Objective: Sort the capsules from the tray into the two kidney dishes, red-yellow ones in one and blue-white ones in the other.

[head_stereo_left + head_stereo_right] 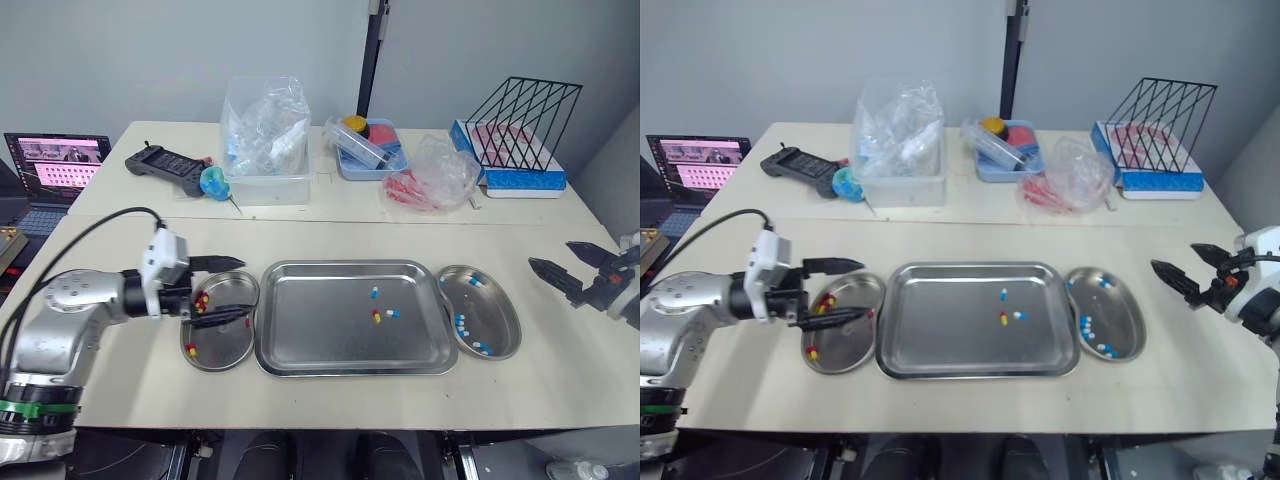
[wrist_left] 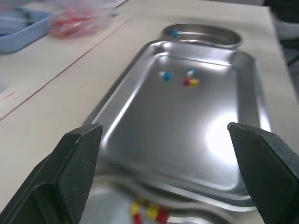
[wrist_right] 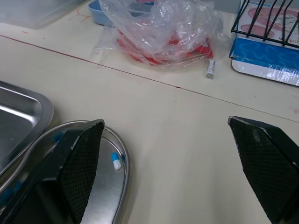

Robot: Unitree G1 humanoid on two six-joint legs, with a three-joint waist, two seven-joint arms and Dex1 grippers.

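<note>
With the left gripper [image 1: 240, 288] spread above the kidney dish [image 1: 225, 347] at frame left, pinch only the red-yellow capsule [image 1: 377, 317] in the tray [image 1: 310, 325], avoiding the adjacent blue-white capsule [image 1: 392, 313].

Left claw [image 1: 240, 288] spread wide, pointing right; right claw [image 1: 552, 256] likewise spread, pointing left.

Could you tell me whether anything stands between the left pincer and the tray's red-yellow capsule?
Nothing visible does: only bare floor of the rectangular steel tray lies between the open left pincer and the red-yellow capsule.
</note>
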